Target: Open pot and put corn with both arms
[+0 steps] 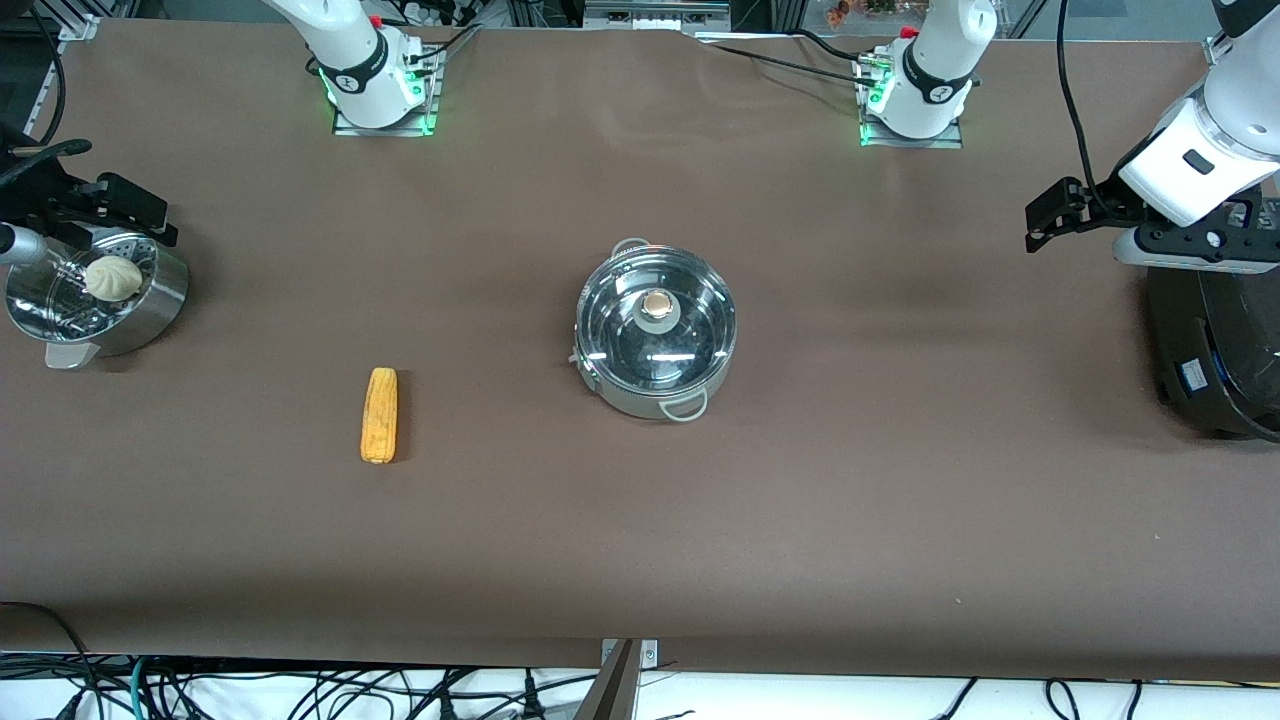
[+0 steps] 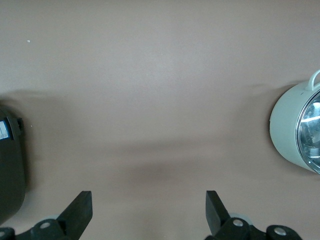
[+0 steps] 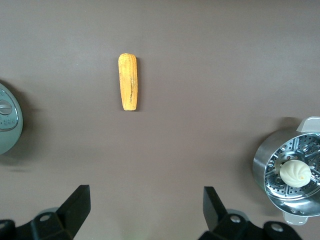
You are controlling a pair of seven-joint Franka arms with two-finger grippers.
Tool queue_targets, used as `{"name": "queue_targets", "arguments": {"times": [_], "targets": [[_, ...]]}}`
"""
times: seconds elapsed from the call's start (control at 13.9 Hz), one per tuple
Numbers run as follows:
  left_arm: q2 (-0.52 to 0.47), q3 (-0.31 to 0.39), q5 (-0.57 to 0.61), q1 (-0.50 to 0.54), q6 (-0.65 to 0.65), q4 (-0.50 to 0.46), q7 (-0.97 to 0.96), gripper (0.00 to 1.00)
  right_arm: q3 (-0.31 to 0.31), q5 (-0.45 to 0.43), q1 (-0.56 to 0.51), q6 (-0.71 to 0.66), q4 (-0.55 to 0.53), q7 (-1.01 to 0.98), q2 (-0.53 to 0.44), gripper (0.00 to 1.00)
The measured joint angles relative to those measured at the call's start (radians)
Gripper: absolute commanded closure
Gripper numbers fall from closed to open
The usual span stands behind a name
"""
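Observation:
The pale green pot stands mid-table with its glass lid on and the brass knob on top. It shows at the edge of the left wrist view and the right wrist view. The corn lies on the table toward the right arm's end, nearer the front camera than the pot; it also shows in the right wrist view. My left gripper hangs open and empty beside the black cooker. My right gripper is open and empty by the steamer bowl.
A steel steamer bowl with a white bun sits at the right arm's end; it also shows in the right wrist view. A large black cooker stands at the left arm's end. Brown table cover.

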Motion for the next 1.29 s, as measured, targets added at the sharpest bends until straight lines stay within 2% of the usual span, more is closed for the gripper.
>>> {"name": "queue_targets", "arguments": {"times": [0.36,0.58,0.72,1.01,1.29], "targets": [[0.008,-0.015,-0.006,-0.025,-0.001,0.0,0.0,0.0,0.0,0.0,0.0,0.0,0.0,0.0,0.008,0.0],[0.043,-0.021,-0.023,-0.113,0.003,0.033,-0.026,0.0,-0.004,0.0,-0.001,0.0,0.0,0.0,0.008,0.0],[0.121,-0.024,-0.03,-0.209,0.007,0.112,-0.133,0.0,-0.008,0.0,-0.001,-0.001,0.0,-0.004,0.009,0.0],[0.365,-0.028,-0.054,-0.408,0.032,0.294,-0.387,0.0,-0.008,0.0,0.0,-0.001,0.0,-0.005,0.01,0.0],[0.515,-0.028,-0.054,-0.521,0.169,0.339,-0.445,0.0,-0.008,0.0,0.0,-0.001,0.0,-0.005,0.01,0.0]]}}
